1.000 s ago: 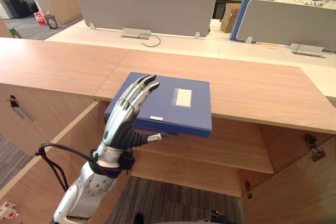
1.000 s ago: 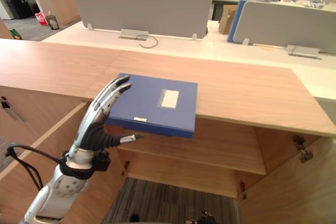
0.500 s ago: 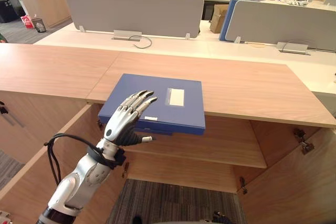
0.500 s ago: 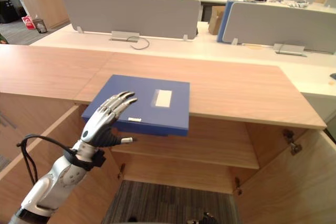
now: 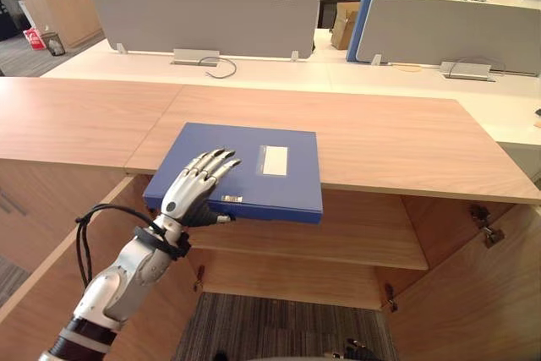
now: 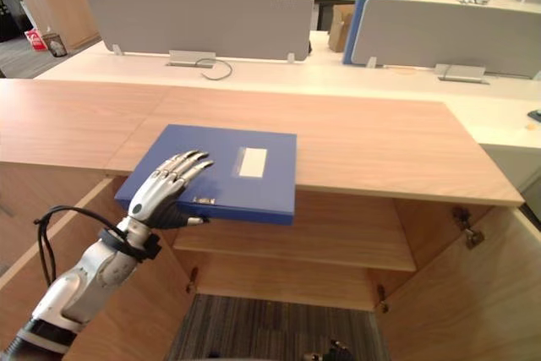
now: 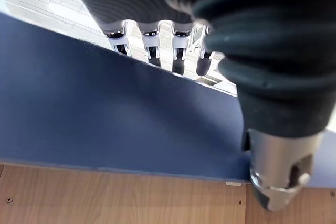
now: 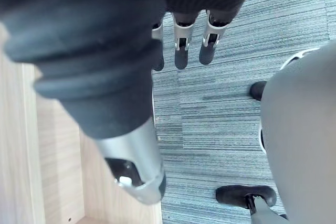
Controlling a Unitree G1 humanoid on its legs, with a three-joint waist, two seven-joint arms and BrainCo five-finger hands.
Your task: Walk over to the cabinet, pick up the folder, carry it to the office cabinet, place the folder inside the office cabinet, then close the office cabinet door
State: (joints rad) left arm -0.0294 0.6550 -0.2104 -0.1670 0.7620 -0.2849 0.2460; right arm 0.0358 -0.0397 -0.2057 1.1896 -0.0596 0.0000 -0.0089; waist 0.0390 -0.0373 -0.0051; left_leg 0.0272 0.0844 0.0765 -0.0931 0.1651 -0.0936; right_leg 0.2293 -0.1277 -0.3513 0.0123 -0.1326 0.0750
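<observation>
Left eye view gives us a long wooden cabinet [image 5: 397, 137] across the scene. Its door [image 5: 473, 293] on our right stands open, and 1 shelf [image 5: 338, 243] is bare inside. Behind it runs a pale desk [image 5: 279, 73] with grey divider screens [image 5: 199, 21].

On the cabinet top the blue folder [image 5: 283, 192] lies flat. Its near edge juts out past the top, over the open compartment. Our left hand [image 5: 183, 200] is at the folder's near left corner. Its fingers [image 5: 213, 163] are laid almost straight on the cover, and its thumb [image 5: 221, 219] sticks out sideways just under the overhanging edge.

From the left wrist view the folder [image 7: 105, 114] sits between the fingers [image 7: 178, 62] and the thumb [image 7: 278, 166]. The hand brackets the edge and is not curled round it. We cannot tell whether the thumb touches the underside.

Our right hand [image 8: 181, 56] hangs low beside a wooden cabinet panel [image 8: 21, 156], above grey carpet [image 8: 220, 129]. Its fingers are straight and slack and hold nothing.

We count 2 white labels on the folder: a larger one [image 5: 275, 161] on the cover and a small one [image 5: 230, 199] near the front edge, just beside our left hand.
</observation>
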